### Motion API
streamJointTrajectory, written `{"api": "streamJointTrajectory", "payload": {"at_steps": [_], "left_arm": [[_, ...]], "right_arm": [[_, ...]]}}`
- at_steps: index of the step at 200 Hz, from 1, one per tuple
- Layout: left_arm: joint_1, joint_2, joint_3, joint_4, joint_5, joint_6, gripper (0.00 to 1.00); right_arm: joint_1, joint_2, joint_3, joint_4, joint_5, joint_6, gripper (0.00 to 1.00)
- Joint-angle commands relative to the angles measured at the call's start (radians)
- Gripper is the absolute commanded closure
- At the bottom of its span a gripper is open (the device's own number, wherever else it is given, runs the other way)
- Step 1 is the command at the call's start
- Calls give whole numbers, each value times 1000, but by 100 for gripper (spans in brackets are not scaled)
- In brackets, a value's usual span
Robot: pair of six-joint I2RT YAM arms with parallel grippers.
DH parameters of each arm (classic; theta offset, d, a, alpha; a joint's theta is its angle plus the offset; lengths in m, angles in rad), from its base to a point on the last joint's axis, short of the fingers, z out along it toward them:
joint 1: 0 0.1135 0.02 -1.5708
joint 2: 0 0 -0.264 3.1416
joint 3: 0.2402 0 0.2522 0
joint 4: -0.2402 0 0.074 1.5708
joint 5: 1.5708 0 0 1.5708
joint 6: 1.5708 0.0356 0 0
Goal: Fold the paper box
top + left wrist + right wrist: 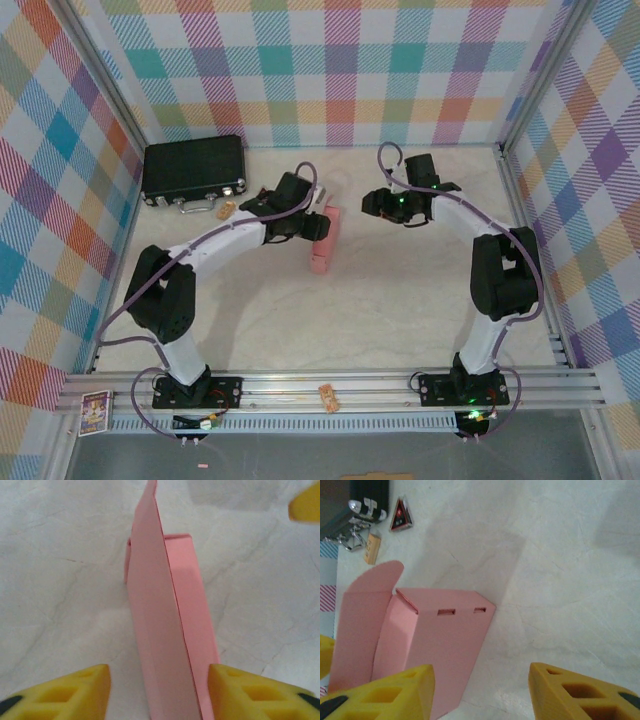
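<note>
Two grippers, both with fingers apart. The left gripper (159,682) straddles the paper box (172,630) without clamping it, the box's raised flap standing between its fingers. The right gripper (480,682) hangs beside the box, holding nothing. The box lies mid-table on the pale marbled table (400,320), within plaid walls (340,70).

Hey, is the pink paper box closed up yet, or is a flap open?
Open. The paper box is formed into a box body, but its rounded flap stands out unfolded, not tucked in.
</note>
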Motion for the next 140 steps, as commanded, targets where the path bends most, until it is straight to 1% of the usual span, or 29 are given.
{"api": "streamJointTrajectory", "payload": {"at_steps": [1,9,27,36,40,52,64,71,87,111,127,140], "left_arm": [[-5,40,85,-70,-23,69,61],[-5,52,105,-81,-18,76,64],[-5,72,133,-97,-4,91,75],[-5,82,146,-109,12,99,83],[-6,85,149,-112,19,101,85],[-7,93,157,-122,36,115,87],[-7,99,166,-132,50,134,93],[-6,101,170,-139,57,148,94],[-6,101,177,-141,95,215,100],[-6,90,166,-118,177,374,100],[-6,74,158,-96,188,431,100],[-7,65,155,-98,243,504,100]], "right_arm": [[0,-5,27,-50,-12,-45,48],[-1,-7,21,-50,-15,-47,48],[-4,-14,11,-51,-12,-50,48],[-7,-18,7,-53,-10,-50,48],[-8,-18,6,-55,-9,-50,48],[-14,-24,4,-58,-10,-53,48],[-20,-28,4,-60,-9,-52,48],[-26,-32,3,-62,-8,-58,48],[-41,-42,1,-69,-14,-69,49],[-67,-78,-31,-62,-14,-115,49],[-87,-119,-71,-47,-10,-156,49],[-99,-159,-115,-22,-7,-178,48]]}}
